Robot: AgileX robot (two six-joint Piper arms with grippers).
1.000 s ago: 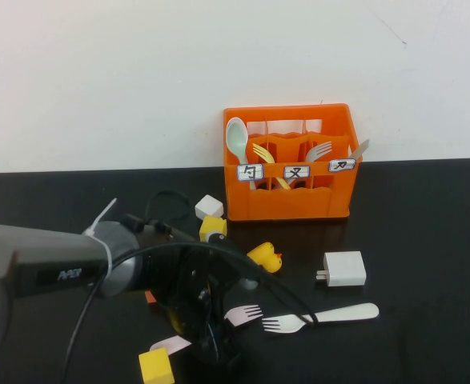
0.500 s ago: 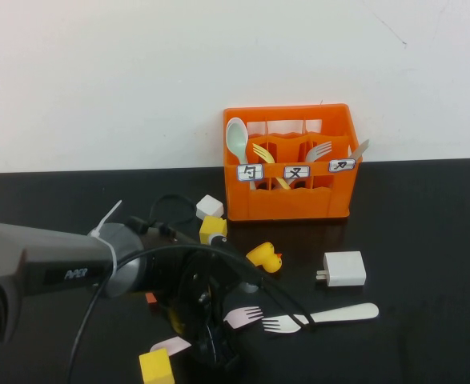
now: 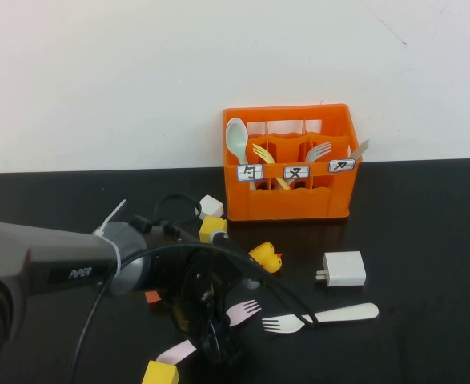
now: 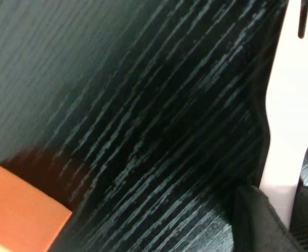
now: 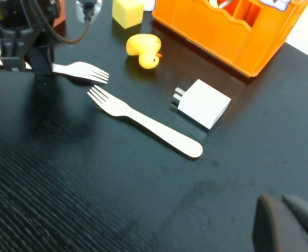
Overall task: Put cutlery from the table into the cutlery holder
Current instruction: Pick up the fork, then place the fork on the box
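Note:
The pale pink fork [image 3: 243, 310] lies on the black table [image 3: 427, 240], tines toward the right. My left gripper [image 3: 216, 340] points down over its handle, and in the left wrist view the left gripper [image 4: 280, 210] has a finger pressed on each side of the pink handle [image 4: 293, 105]. The creamy white fork [image 3: 331, 316] lies free just right of it, also shown as the white fork [image 5: 143, 123]. The orange cutlery holder [image 3: 291, 204] stands at the back. My right gripper [image 5: 287, 220] hovers shut over bare table and is outside the high view.
A white charger [image 3: 345, 269] and a yellow duck [image 3: 267, 257] lie between the forks and the holder. Yellow blocks [image 3: 160, 373] [image 3: 212, 228], a white cube [image 3: 211, 206] and a red-orange block [image 3: 151, 297] surround my left arm. The holder contains a green spoon [image 3: 236, 140] and a yellow fork [image 3: 263, 154].
My left gripper has closed from about half open onto the pink fork's handle. The fork has shifted slightly, its tines a little higher in the high view. The white fork has not moved.

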